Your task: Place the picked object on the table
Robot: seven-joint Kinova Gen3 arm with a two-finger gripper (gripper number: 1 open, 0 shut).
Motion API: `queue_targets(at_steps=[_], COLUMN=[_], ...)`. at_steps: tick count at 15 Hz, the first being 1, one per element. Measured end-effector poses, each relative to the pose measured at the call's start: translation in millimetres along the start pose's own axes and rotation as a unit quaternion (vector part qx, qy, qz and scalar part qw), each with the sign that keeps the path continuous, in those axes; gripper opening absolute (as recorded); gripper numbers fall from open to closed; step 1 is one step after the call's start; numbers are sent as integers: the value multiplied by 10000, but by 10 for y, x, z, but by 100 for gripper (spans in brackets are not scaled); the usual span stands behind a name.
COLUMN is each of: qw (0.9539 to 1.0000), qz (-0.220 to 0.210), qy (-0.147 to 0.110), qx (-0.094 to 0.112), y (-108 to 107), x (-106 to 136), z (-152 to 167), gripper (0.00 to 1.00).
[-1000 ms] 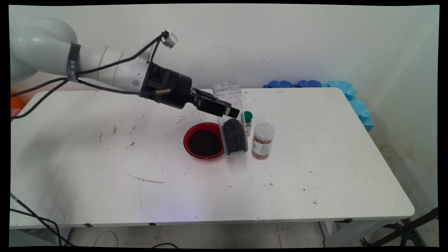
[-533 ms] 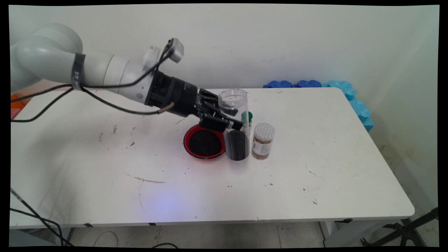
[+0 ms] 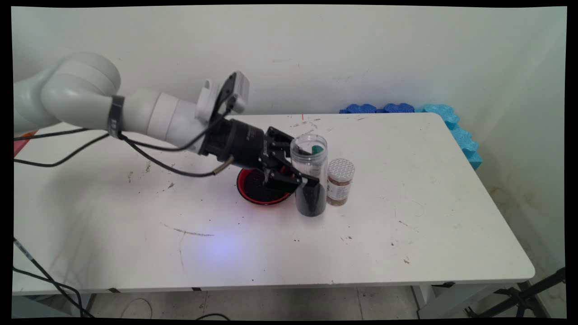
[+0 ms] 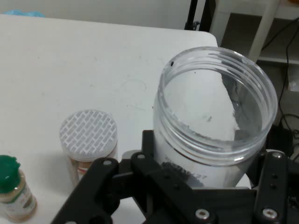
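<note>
1. Jar [image 3: 309, 176]. You will find it nearest the table's front among the grouped items: a clear, open-topped plastic jar, upright, its lower part filled with dark grains. In the hand view its empty mouth [image 4: 216, 105] faces the camera (whether its base touches the table [image 3: 135, 234] you cannot tell).

2. Gripper [image 3: 300, 174]. It comes in from the left and is clamped about the jar's middle; the near finger [image 3: 289, 179] presses the jar's front side, the other lies behind it. The jaws are closed only as far as the jar's width allows.

3. Bowl [image 3: 262, 192]. Red, with dark contents, it is just left of the jar and partly hidden under the gripper's linkage.

4. Shaker [image 3: 339, 181]. You see it just right of the jar: a small clear bottle of brownish spice with a white perforated lid [image 4: 88, 134].

5. Bottle [image 4: 13, 191]. Small, green-capped, holding tan powder, it stands behind the jar in the main view, where only its cap [image 3: 317, 148] shows through the clear wall.

6. Foam [image 3: 447, 122]. Blue pieces sit against the wall at the table's far right corner, well apart from the rest.
</note>
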Motion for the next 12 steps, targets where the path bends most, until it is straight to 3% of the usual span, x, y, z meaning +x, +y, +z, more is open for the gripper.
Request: queue_targets(at_steps=[12], qw=[9994], qz=[-267], qy=[-226], qx=[53], y=[72], x=[-437], z=[472], gripper=[0])
